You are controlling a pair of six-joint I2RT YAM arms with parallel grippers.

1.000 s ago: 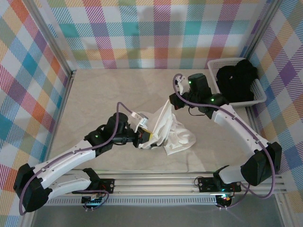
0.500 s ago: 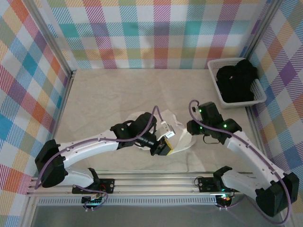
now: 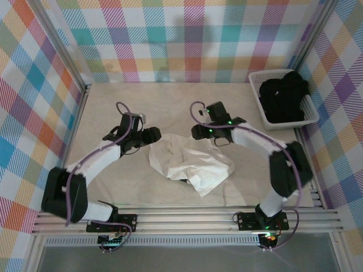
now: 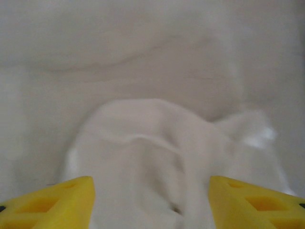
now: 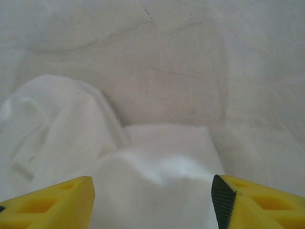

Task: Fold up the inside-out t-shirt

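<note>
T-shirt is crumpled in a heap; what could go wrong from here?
The t-shirt lies bunched with overlapping layers, so a pinch may catch several and fold in wrinkles. The left gripper and right gripper, both open, sit near its far edge. No hem or sleeve reads clearly, so a grasp could miss.

The t-shirt (image 3: pixel 191 165) is thin matt cloth; the table (image 3: pixel 170 107) smooth, faintly marbled.
</note>
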